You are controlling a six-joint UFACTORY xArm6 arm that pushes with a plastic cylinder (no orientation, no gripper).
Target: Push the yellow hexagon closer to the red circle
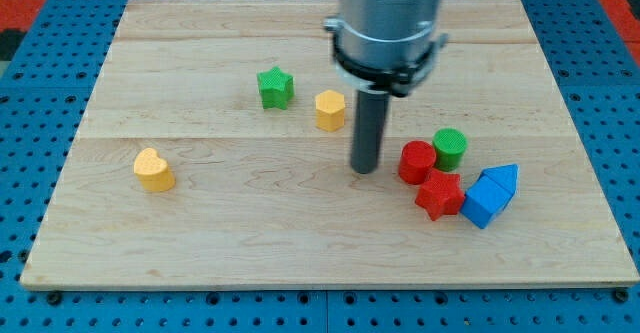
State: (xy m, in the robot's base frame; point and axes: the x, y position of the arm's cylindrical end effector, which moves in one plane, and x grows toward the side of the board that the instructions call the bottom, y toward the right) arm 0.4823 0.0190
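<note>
Eight blocks are counted on the bench (200,223). The yellow hexagon (330,110) sits near the middle, right of the green star (275,87); the red circle (417,161) lies lower right, touching the green cylinder (450,148). The end effector, a bare rod, grasps nothing; its tip (365,169) rests between hexagon and circle. The hexagon is judged light, rigid, easily slid; contact is best made on its upper-left face.

Board (200,233): pale wood, visible grain, smooth matt finish, laid in planks. Blocks, e.g. yellow hexagon (330,110) and red circle (417,162): matt plastic, faintly ribbed sides. Rod (367,133): dark, dull. Arm housing (390,13): grey metal, satin sheen. Surround (30,123): blue perforated sheet.
</note>
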